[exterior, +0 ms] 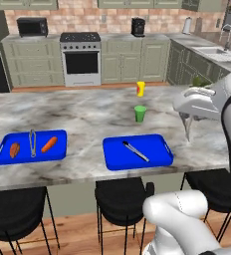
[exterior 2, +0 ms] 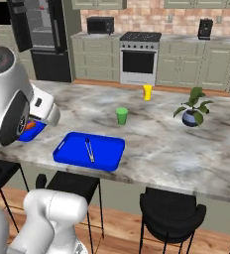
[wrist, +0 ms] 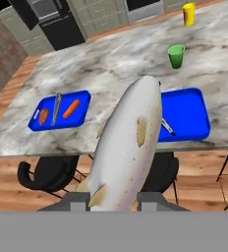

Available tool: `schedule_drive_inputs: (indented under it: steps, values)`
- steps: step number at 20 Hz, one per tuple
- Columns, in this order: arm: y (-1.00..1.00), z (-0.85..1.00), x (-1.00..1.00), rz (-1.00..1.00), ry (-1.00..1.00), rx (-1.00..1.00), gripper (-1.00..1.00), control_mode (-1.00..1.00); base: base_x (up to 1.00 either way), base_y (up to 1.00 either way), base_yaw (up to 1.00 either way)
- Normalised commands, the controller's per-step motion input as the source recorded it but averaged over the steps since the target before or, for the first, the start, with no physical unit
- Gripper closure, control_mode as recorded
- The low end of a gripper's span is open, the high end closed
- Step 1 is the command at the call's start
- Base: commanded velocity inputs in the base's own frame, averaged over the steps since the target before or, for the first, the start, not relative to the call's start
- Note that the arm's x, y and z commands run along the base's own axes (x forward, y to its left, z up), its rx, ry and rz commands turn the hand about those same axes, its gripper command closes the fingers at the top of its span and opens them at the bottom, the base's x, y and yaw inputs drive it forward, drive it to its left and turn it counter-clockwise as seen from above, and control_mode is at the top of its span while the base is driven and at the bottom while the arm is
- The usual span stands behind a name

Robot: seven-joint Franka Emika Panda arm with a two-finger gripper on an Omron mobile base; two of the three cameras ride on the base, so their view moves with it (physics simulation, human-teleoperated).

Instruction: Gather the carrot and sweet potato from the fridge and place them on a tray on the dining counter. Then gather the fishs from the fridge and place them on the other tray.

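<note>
Tool [wrist: 108, 199] is clamped on the slim pale silvery-beige fish [wrist: 128, 147], held above the near edge of the grey-white veined marble tabletop [exterior: 87, 114]. Relative to the small green cup [exterior: 140, 113]: blue tray with tongs [exterior: 137, 152] sits just in front of it. The blue tray [exterior: 32, 146] carrying the stubby reddish-brown sweet potato [exterior: 15, 149], more tongs and the slim orange carrot [exterior: 49, 144] sits well to its left.

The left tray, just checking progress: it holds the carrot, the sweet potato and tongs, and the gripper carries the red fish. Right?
Not quite. The gripper is shut on the pale silvery fish, not a red one, as the hand view shows. The left tray does hold the carrot, the sweet potato and tongs.
</note>
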Motion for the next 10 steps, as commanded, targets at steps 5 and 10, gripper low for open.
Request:
schedule_drive_inputs:
  steps: [5,10]
  values:
    - [0.00,-0.39,0.65,-0.02,0.23,-0.02,1.00,-1.00,0.00,0.00,0.00]
    - [0.01,-0.51,0.41,-0.06,0.18,-0.04,1.00,-1.00,0.00,0.00,0.00]
